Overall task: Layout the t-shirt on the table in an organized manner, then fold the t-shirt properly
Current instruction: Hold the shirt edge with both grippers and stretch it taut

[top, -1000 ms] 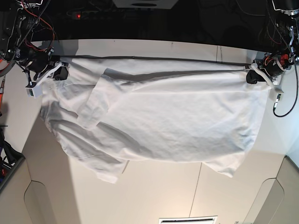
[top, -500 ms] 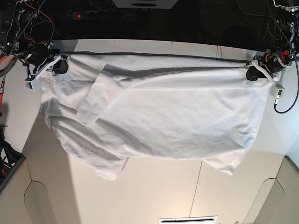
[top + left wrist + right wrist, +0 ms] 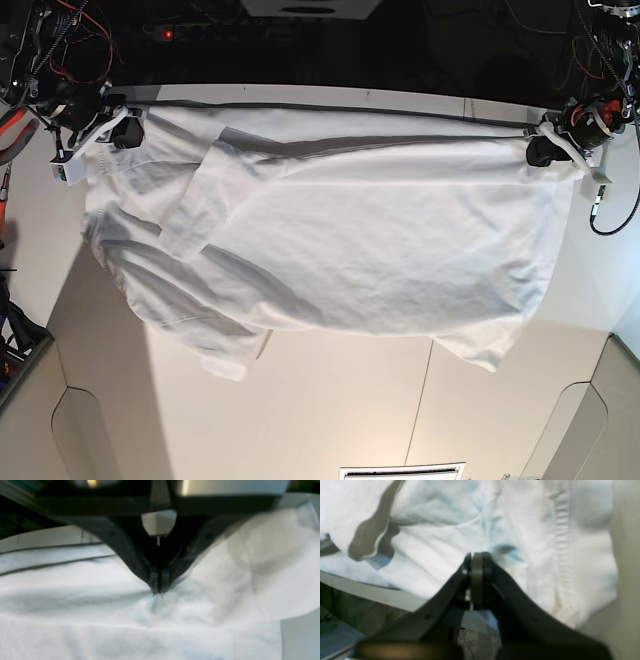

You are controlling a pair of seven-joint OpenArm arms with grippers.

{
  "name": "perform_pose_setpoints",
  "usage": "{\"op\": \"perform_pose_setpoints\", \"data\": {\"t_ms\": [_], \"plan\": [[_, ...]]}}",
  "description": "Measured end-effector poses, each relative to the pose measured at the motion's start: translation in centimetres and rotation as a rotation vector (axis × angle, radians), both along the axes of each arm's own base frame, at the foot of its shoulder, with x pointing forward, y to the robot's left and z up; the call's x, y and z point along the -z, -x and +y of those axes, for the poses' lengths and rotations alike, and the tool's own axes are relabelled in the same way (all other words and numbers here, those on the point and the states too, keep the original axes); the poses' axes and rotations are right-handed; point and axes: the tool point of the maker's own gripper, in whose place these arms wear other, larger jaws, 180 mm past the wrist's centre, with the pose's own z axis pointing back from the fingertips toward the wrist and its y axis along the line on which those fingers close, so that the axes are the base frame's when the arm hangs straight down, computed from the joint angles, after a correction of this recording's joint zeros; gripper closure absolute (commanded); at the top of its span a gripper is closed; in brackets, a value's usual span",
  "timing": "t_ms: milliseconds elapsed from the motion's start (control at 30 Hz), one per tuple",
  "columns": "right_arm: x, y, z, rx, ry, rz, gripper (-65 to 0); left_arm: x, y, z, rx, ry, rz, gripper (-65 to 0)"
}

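The thin, wrinkly white t-shirt (image 3: 340,240) drapes across the matte white counter (image 3: 330,410), each top corner pinched by the clamped left hand (image 3: 537,150) and right hand (image 3: 128,135).

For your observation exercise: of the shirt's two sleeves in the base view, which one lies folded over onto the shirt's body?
The sleeve nearer the right hand: it lies doubled over the t-shirt. The other sleeve sticks out past the bottom edge.
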Motion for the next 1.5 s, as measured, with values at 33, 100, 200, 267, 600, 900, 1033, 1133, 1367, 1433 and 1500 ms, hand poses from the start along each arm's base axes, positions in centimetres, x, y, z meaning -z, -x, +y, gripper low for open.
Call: {"op": "perform_pose_setpoints", "data": {"t_ms": [33,100,200,267,600,900,1033,1133,1367,1433,1500], "plan": [[0.0,0.0,-0.1,0.001,-0.001,0.001,0.0,0.0,0.2,0.0,-0.003,0.006,0.002,0.0],[-0.1,0.2,-0.3,0.01,-0.003,0.009,0.0,0.1,0.7,-0.2,-0.003,0.012,0.004,0.0],[-0.3,0.3,-0.4,0.027,-0.023,0.007,0.0,0.2,1.0,-0.2,-0.008,0.021,0.005,0.0],[-0.2,0.4,-0.4,0.026,-0.022,0.014,0.0,0.2,1.1,-0.3,-0.01,0.026,0.004,0.0],[-0.2,1.1,-0.3,0.022,-0.031,0.037,0.0,0.1,2.3,-0.7,-0.009,0.041,0.018,0.0],[-0.8,1.7,-0.2,0.008,-0.019,0.043,0.0,-0.8,2.4,-1.2,0.054,-0.018,0.019,0.0],[-0.9,1.3,-0.3,0.014,-0.016,0.02,0.0,-1.0,2.1,-1.2,0.053,-0.025,0.001,0.0],[-1.1,0.8,-0.2,0.02,-0.026,0.004,0.0,-1.1,1.8,-1.2,0.053,-0.026,-0.006,0.0],[-1.6,-0.3,0.2,0.025,-0.051,-0.021,-4.3,-1.9,-0.4,-1.2,0.055,-0.034,-0.048,-17.1],[-1.7,-0.6,0.2,0.024,-0.051,-0.025,-4.3,-1.9,-0.5,-1.2,0.055,-0.033,-0.052,-17.1],[-2.0,-0.8,0.1,0.018,-0.039,-0.031,-4.4,-1.9,-0.6,-1.2,0.055,-0.034,-0.051,-17.1]]}}
